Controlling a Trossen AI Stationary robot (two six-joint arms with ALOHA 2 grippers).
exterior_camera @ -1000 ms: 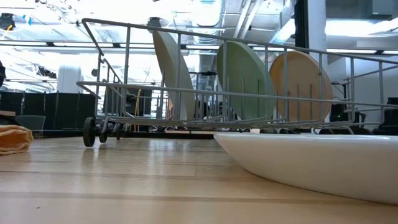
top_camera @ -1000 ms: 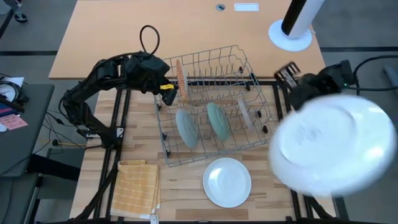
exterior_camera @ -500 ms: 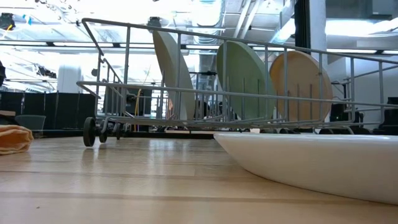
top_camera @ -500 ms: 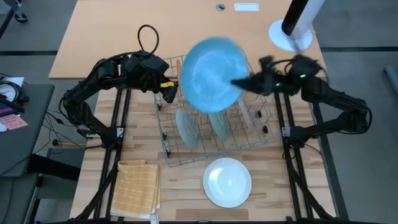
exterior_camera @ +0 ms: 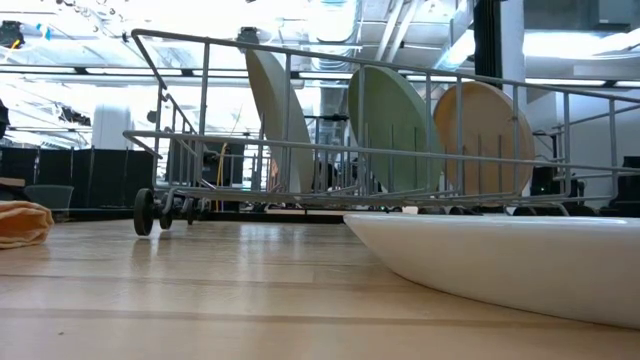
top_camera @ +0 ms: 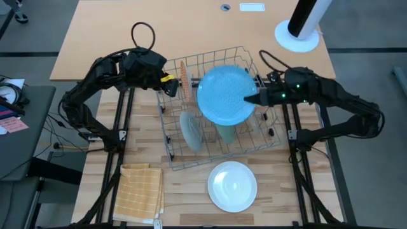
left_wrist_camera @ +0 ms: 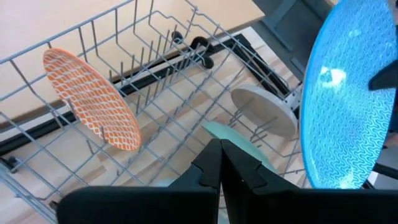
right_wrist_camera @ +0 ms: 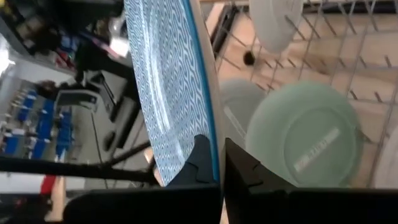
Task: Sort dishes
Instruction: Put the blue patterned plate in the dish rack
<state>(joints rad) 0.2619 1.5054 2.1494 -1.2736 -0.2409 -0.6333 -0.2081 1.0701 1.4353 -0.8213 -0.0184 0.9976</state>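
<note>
Right gripper [top_camera: 254, 100] pinches the rim of a blue patterned plate [top_camera: 224, 95], held over the wire rack [top_camera: 248, 147] at frame centre. Left gripper [left_wrist_camera: 220, 163], fingers pressed together and empty, sits at the rack's upper-left edge by the orange patterned plate [left_wrist_camera: 93, 99]. Teal plate [right_wrist_camera: 303, 135] and probably two pale ones stand in the rack. White plate [top_camera: 233, 186] lies flat, lower centre.

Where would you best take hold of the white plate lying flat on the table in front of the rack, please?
By its rim. The white plate lies face up and flat, alone on the wood in front of the rack, so only its raised edge offers a grip. I would probably bring a tool in low from the open side away from the rack, one finger over the rim, one under.
</note>
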